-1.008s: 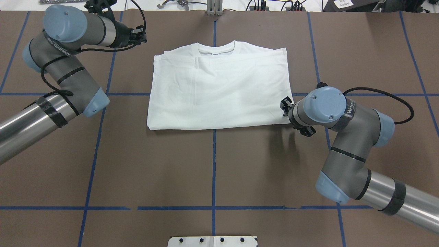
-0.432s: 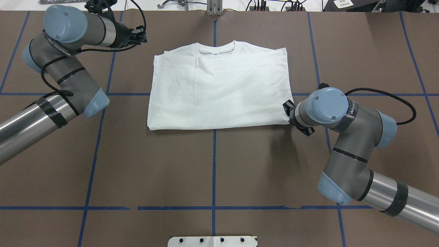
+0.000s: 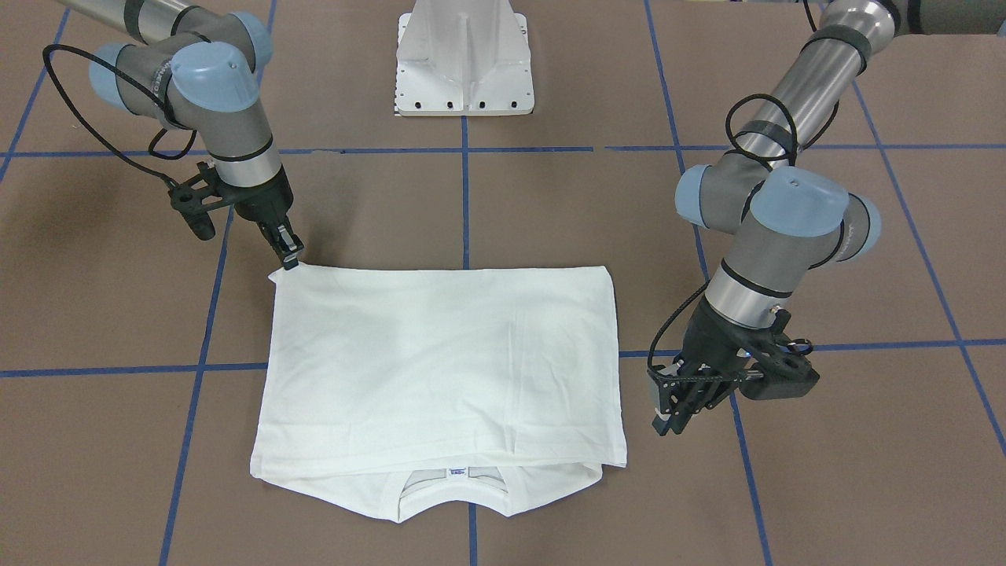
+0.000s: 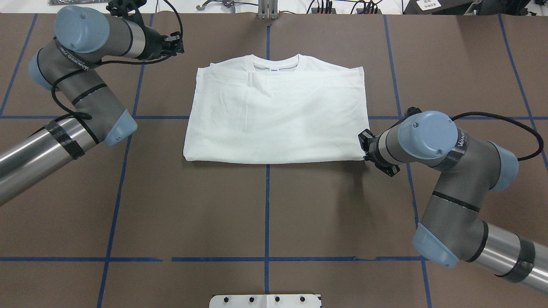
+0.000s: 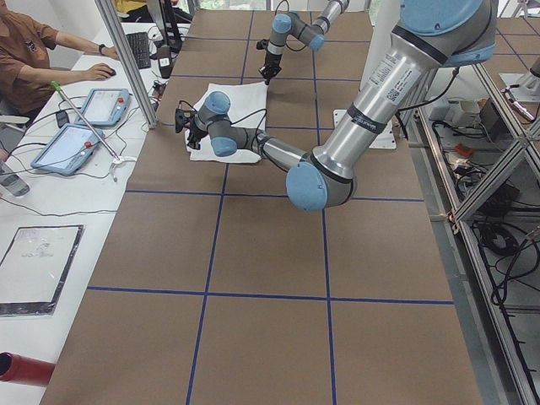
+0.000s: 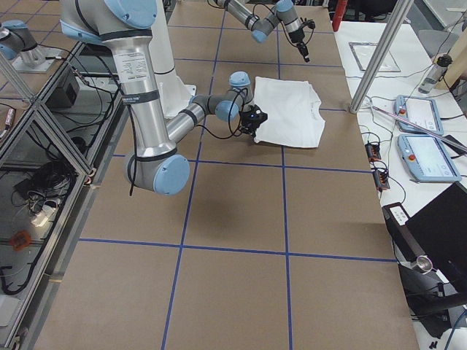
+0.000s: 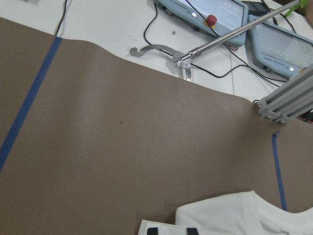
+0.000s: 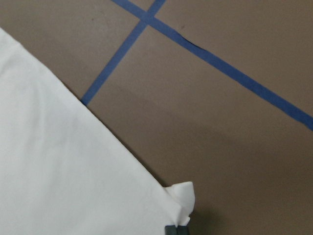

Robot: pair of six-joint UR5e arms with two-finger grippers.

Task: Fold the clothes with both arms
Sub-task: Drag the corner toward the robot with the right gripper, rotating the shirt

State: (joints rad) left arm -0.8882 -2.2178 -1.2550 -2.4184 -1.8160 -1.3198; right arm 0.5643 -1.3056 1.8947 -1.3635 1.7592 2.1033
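Note:
The white T-shirt (image 4: 274, 115) lies folded in a rectangle on the brown table, collar and neck label at the far edge; no text shows. My right gripper (image 4: 364, 150) is at the shirt's near right corner and shut on it. The front-facing view shows it (image 3: 291, 261) pinching that corner, and the right wrist view (image 8: 177, 229) shows the cloth (image 8: 73, 171) curled at its tips. My left gripper (image 4: 179, 45) hovers off the shirt's far left corner, jaws apart and empty. It also shows in the front-facing view (image 3: 666, 417). The left wrist view shows the shirt's edge (image 7: 234, 215) below.
The white pedestal base (image 3: 464, 63) stands at the table's near edge. Blue tape lines (image 4: 267, 205) grid the table. Beyond the far edge are operator tablets (image 7: 215, 12), cables and an aluminium post (image 4: 267, 8).
My right gripper has moved right and slightly nearer with the shirt corner in it. Most of the shirt has slid a little to the right. The left arm has not moved.

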